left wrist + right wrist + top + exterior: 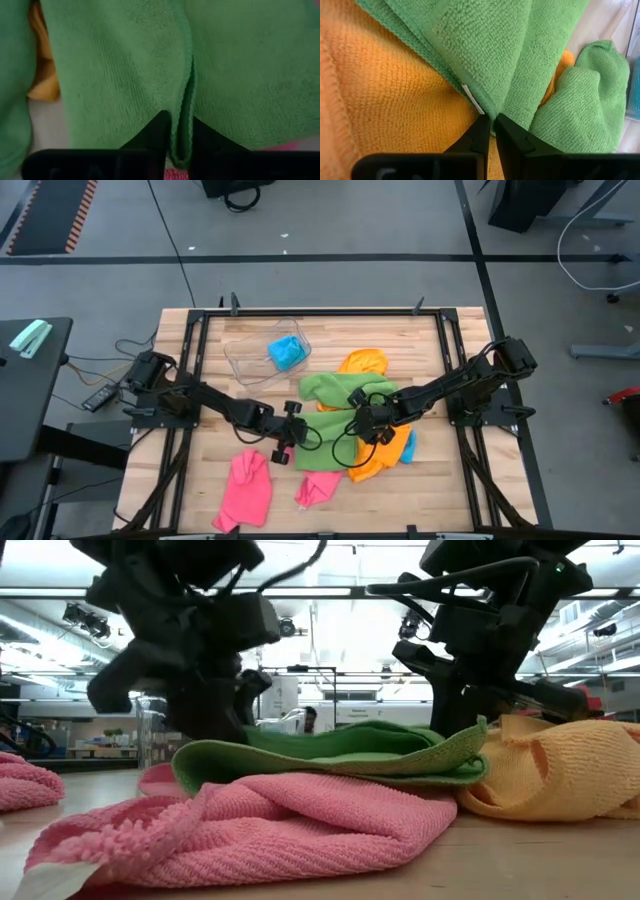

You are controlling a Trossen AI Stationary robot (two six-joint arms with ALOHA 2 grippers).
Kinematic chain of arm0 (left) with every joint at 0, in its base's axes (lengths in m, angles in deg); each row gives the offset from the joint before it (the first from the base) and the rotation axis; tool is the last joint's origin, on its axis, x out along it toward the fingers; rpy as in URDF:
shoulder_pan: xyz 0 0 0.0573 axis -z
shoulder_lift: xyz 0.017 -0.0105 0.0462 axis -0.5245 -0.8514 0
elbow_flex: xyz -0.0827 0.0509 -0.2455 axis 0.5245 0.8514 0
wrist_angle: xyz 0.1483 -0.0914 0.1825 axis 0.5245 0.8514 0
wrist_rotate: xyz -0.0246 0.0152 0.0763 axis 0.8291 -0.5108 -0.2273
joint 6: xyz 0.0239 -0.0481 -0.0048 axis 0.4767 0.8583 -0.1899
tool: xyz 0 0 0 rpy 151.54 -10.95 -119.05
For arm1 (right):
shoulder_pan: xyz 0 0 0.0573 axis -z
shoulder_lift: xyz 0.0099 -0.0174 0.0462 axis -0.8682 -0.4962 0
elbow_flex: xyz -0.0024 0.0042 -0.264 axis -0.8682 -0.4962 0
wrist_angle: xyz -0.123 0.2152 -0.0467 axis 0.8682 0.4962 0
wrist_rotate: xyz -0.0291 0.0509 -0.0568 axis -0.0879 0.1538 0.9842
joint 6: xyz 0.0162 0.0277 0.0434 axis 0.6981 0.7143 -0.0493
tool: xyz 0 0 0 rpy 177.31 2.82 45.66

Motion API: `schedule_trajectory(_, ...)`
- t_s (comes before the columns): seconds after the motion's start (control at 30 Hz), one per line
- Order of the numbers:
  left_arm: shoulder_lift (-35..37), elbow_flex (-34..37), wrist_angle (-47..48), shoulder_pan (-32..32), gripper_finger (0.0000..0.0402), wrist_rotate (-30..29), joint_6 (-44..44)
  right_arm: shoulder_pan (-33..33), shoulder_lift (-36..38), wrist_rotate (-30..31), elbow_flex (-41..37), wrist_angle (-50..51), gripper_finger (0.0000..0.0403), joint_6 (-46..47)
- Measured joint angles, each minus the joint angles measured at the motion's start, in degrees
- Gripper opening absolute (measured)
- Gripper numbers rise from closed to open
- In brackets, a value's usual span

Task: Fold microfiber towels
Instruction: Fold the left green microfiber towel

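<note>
Left gripper point(179, 137) pinching green towel point(335, 405) hem, right gripper point(491, 131) clamped on opposite edge — thin bites; hem could slip, fold collapsing onto orange towel point(385, 85).

A clear plastic tub point(262, 352) sits on the wooden table point(420, 495), with a black side desk point(30, 395) just beside the table

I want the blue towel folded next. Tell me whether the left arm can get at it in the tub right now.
Probably not right away. The left hand is pinching the green towel and would have to let go first. The blue towel lies uncovered in the open clear tub, with nothing in the way.
</note>
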Motion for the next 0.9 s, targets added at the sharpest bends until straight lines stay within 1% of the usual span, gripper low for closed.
schedule_trajectory(0.13,-0.5,0.0,-0.1,0.5,0.0083,-0.1,0.0,0.0,0.0,0.0,0.0,0.3,0.0037,0.0)
schedule_trajectory(0.27,-0.5,-0.4,0.1,0.9,0.0119,0.0,1.4,0.0,0.0,0.0,0.1,0.4,0.0037,0.1)
schedule_trajectory(0.47,-0.3,-1.3,0.1,1.5,0.0179,1.4,3.4,0.0,0.0,0.0,3.3,6.4,0.0037,4.0)
schedule_trajectory(0.6,-0.2,-2.0,0.3,1.5,0.0209,5.1,5.5,0.0,0.0,-0.9,4.9,10.6,0.0037,6.0)
schedule_trajectory(0.73,-0.2,-2.3,2.1,1.5,0.0221,6.0,6.0,0.0,0.0,-3.2,5.0,10.8,0.0037,6.9)
schedule_trajectory(0.9,-0.2,-2.3,3.4,1.0,0.0213,5.9,7.5,-0.1,0.0,-4.1,5.0,10.8,0.0037,7.8)
